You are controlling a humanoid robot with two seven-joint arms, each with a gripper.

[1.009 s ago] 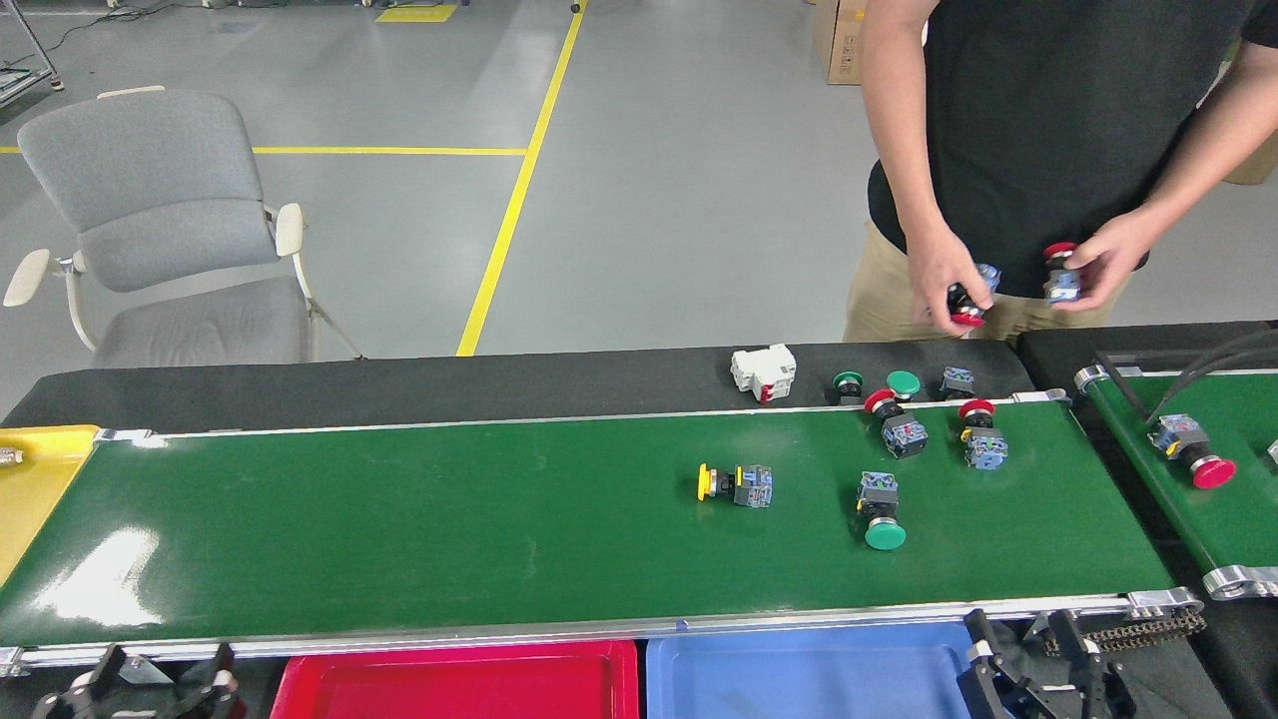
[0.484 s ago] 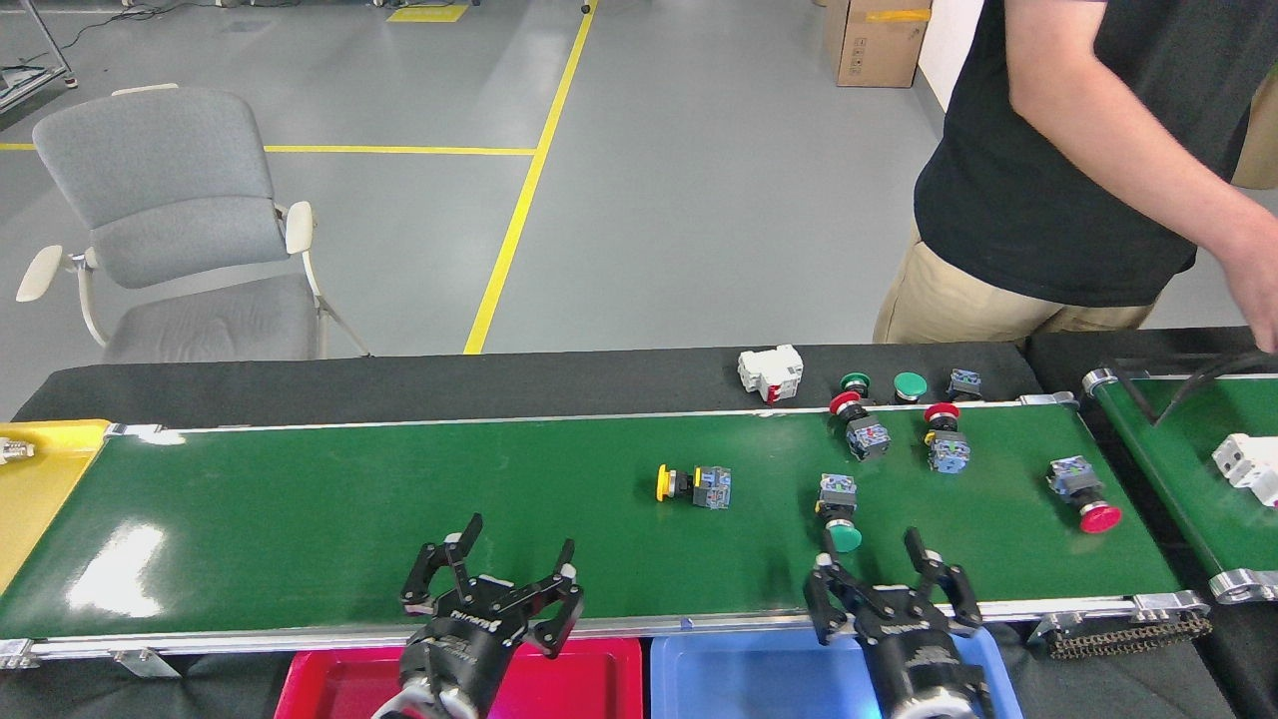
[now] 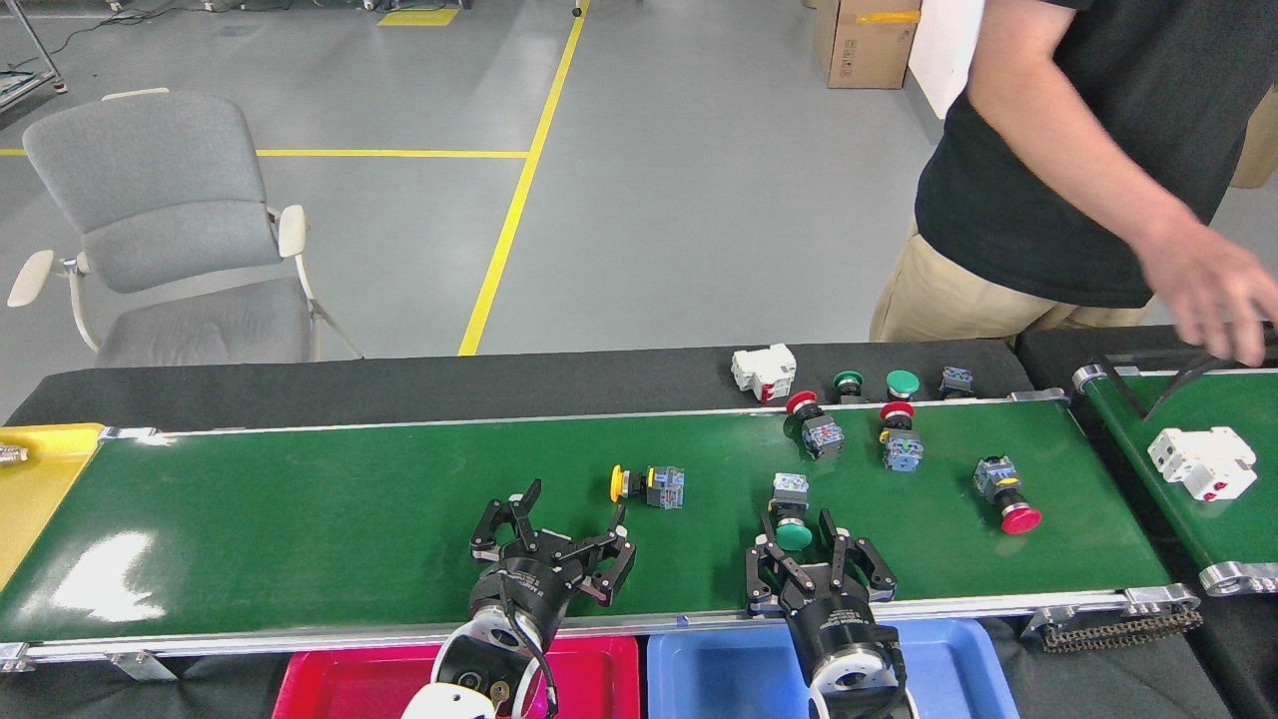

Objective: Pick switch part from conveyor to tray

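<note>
Pincers, left (image 3: pixel 555 530) and right (image 3: pixel 796 534), gape empty over conveyor (image 3: pixel 300 519), right seemingly straddling green switch (image 3: pixel 792 511).

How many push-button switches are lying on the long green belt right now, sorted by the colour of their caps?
Red-capped push-button switches: 3
Green-capped push-button switch: 1
Yellow-capped push-button switch: 1
Total on the glossy dark-green conveyor belt: 5
</note>
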